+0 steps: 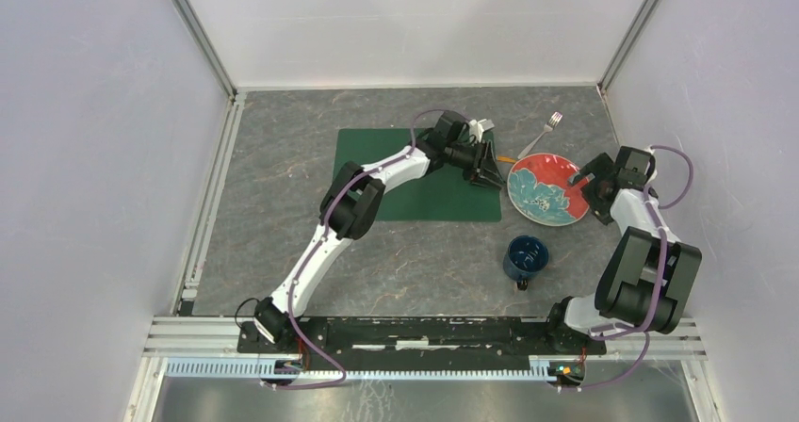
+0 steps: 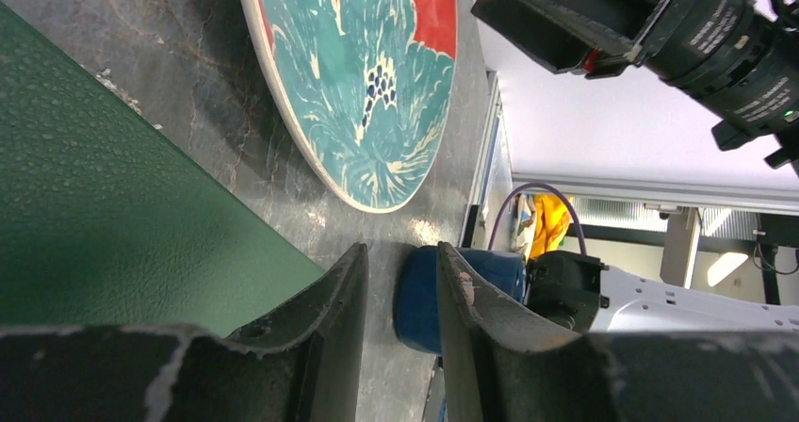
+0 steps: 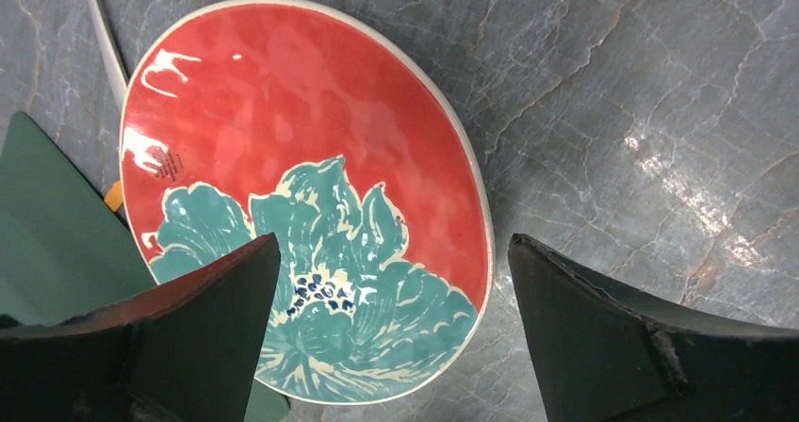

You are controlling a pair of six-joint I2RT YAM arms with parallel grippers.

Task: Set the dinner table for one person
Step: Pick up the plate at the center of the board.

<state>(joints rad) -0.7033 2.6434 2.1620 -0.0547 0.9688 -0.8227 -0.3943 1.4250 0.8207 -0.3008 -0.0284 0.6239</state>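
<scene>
Black fingers of the right gripper (image 3: 394, 243) loom at the bottom of its wrist view, spread wide with nothing between them, above the right part of the plate (image 1: 546, 191). The left gripper (image 2: 400, 252) hangs at the right edge of the placemat (image 1: 443, 201), its jaws a narrow gap apart and gripping nothing. Under everything lies the dinner table (image 1: 283, 243), a broad square top of dark grey stone look with faint pale and reddish veins, reaching from the arm bases to the white back wall. The dark green rectangular placemat lies on its far middle. Just right of it, on bare stone, sits the round plate, red with a teal flower. A dark blue mug (image 1: 525, 257) stands nearer the bases, and a silver fork (image 1: 542, 135) lies beyond the plate.
</scene>
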